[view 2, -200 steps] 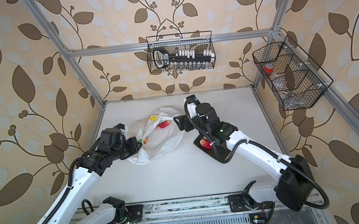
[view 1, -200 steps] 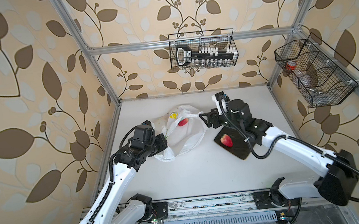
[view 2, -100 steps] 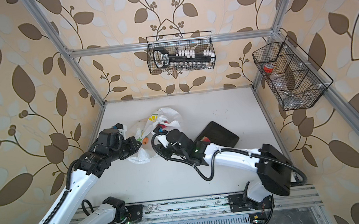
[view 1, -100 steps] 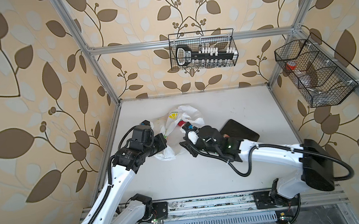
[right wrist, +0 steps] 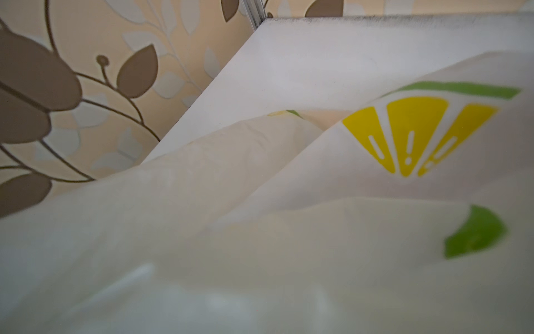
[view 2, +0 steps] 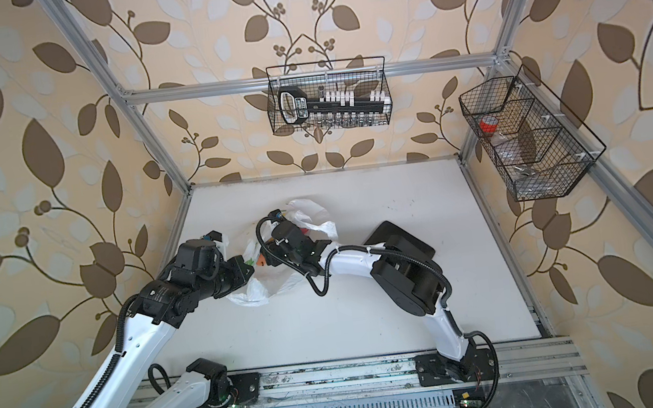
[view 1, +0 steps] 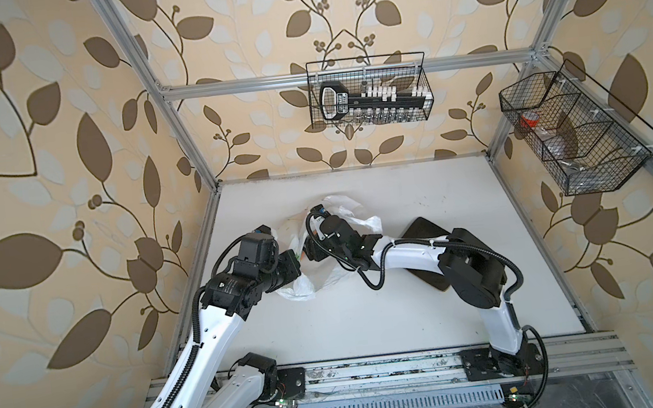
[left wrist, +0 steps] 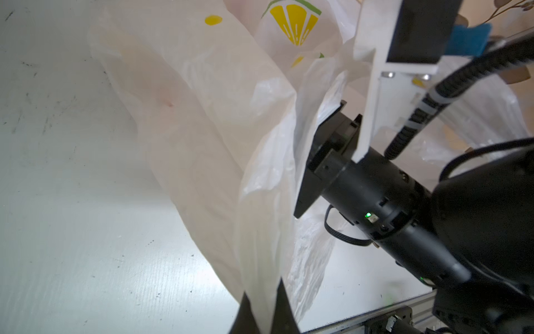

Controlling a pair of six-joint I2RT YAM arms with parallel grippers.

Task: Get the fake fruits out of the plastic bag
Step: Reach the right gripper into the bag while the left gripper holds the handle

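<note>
Leaf-patterned wallpaper closes in a white table (view 1: 372, 325). In both top views the plastic bag (view 1: 344, 211) lies crumpled left of centre, and my two arms meet at its mouth. My left tool (view 1: 297, 263) sits at the bag's left edge. My right tool (view 1: 310, 253) is pushed in among the folds with its tips spread. In a top view, what I take for one of the fake fruits (view 2: 260, 260) shows as a small orange-red spot between the tools. Others I judge to be inside. A dark plate (view 1: 424, 229) lies right of the bag, partly under my right arm, which hides a fruit already on it.

In the left wrist view, at the bottom edge, my left tool is pressed together, pinching a gathered fold of the bag, which rises across the frame.

In the right wrist view, blurred white film with a printed lemon slice (right wrist: 416, 136) fills the lower frame. No fruit or fingertips show.

The step in hand is reaching into the bag for a fruit. Next I must find one by its gloss, close on it alone without catching film, and draw it out while my left tool holds the mouth taut.
</note>
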